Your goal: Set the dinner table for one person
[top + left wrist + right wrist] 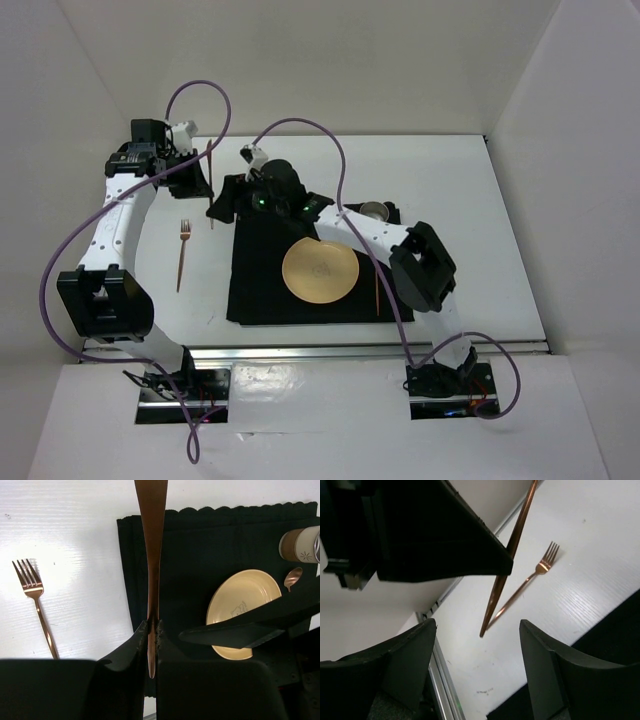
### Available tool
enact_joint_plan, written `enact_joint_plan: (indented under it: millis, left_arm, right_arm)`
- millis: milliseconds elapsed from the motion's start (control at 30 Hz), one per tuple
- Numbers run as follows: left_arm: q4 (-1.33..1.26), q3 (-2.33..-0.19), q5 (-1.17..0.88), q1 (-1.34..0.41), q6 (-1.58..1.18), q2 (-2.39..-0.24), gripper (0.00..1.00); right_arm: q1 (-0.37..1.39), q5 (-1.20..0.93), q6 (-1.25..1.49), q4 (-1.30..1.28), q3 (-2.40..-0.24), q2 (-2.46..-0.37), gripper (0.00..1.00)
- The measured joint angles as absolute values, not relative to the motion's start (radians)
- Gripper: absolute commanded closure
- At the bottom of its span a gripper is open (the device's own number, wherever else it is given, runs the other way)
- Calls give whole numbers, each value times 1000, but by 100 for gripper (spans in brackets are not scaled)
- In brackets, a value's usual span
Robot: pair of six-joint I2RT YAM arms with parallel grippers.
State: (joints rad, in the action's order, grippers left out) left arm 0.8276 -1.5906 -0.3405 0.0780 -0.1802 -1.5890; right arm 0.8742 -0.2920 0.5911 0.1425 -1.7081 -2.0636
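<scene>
My left gripper [207, 190] is shut on a long copper knife [151, 565] and holds it roughly level above the white dinner table [480, 200], just left of the black placemat [262, 280]; the pinch shows in the left wrist view [152, 627]. My right gripper [224, 205] is open and empty over the placemat's far left corner, close beside the left gripper. In the right wrist view [477, 645] the knife [507, 555] hangs between and beyond its fingers. A copper fork [182, 255] lies on the table left of the placemat. A gold plate [321, 271] sits on the placemat.
A copper spoon [377, 290] lies on the placemat right of the plate. A metal cup [375, 211] stands at the placemat's far right corner. White walls enclose the table on three sides; a metal rail [370, 348] runs along its near edge.
</scene>
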Motion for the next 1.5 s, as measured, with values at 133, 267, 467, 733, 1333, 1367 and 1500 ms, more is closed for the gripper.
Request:
enact_joint_plan:
  millis: [133, 267, 467, 733, 1333, 1367, 1500]
  left_arm:
    - [825, -1591, -331, 78, -188, -1590, 100]
    - [815, -1591, -329, 78, -191, -1591, 100]
    - [807, -1591, -328, 78, -191, -1592, 100]
    - [810, -1596, -315, 83, -187, -1607, 100]
    - [813, -1599, -332, 81, -189, -1608, 100]
    - [813, -1599, -333, 81, -189, -1608, 100]
    - [811, -1597, -335, 82, -188, -1605, 100]
  right_arm:
    - [878, -308, 614, 138, -1809, -2142, 28]
    - [878, -313, 623, 133, -1845, -2167, 31]
    - [878, -321, 636, 130, -1866, -2170, 38]
    - [878, -344, 639, 105, -1927, -2233, 43]
    - [879, -355, 648, 63, -1953, -2295, 85]
    - [879, -356, 652, 62, -1953, -2299, 89]
    - [879, -359, 660, 63, -1956, -2301, 100]
